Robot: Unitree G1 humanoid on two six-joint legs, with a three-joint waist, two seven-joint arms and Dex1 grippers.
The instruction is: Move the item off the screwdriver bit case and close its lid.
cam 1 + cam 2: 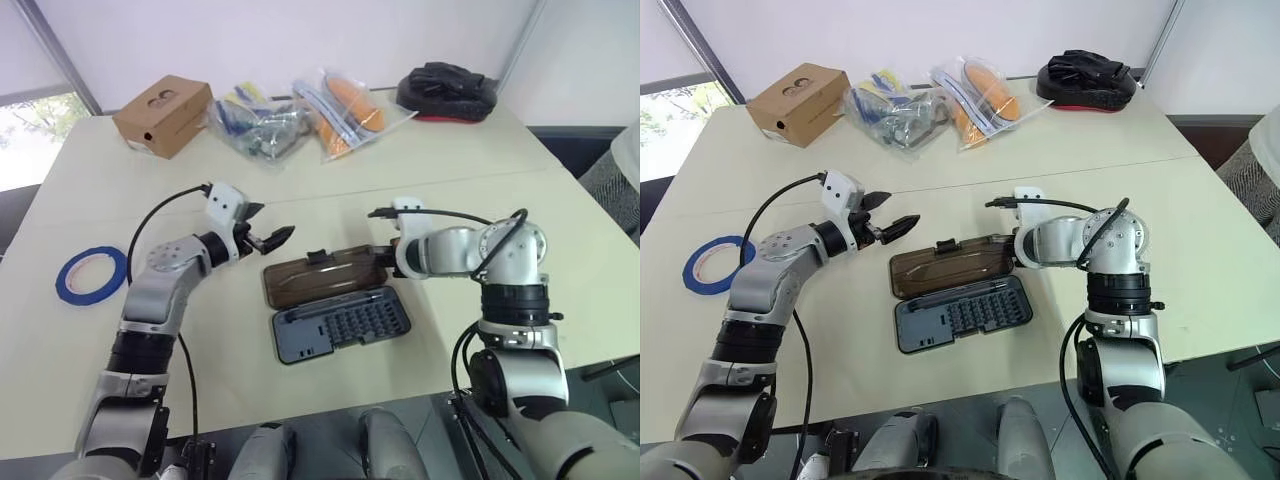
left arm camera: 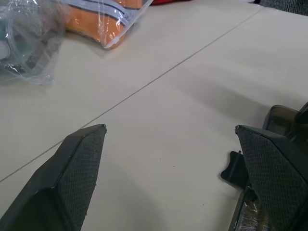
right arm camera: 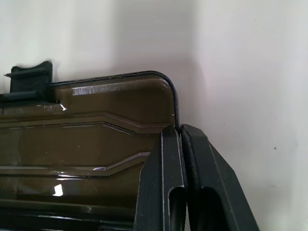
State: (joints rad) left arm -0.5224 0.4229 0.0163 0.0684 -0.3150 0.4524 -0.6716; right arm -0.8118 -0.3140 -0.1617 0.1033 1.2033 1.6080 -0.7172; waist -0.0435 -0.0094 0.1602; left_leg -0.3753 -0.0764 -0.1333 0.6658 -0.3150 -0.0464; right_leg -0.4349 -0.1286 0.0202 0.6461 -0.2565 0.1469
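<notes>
Case open, tape off to your left.
L to R: tape [image 1: 91,274] flat on counter [image 1: 330,170], well clear of case [image 1: 340,322]; your L gripper [image 1: 269,237] hovers w/ fingers wide, empty; lid [image 1: 325,276] lies flat behind tray; R gripper [image 3: 180,139] fingers pressed together at lid's right edge.

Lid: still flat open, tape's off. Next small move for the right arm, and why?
Probably open the fingers and back off from the lid's right edge. The right gripper, shut, sits at that edge; the blue tape lies aside on the table, and the left gripper hovers open.
</notes>
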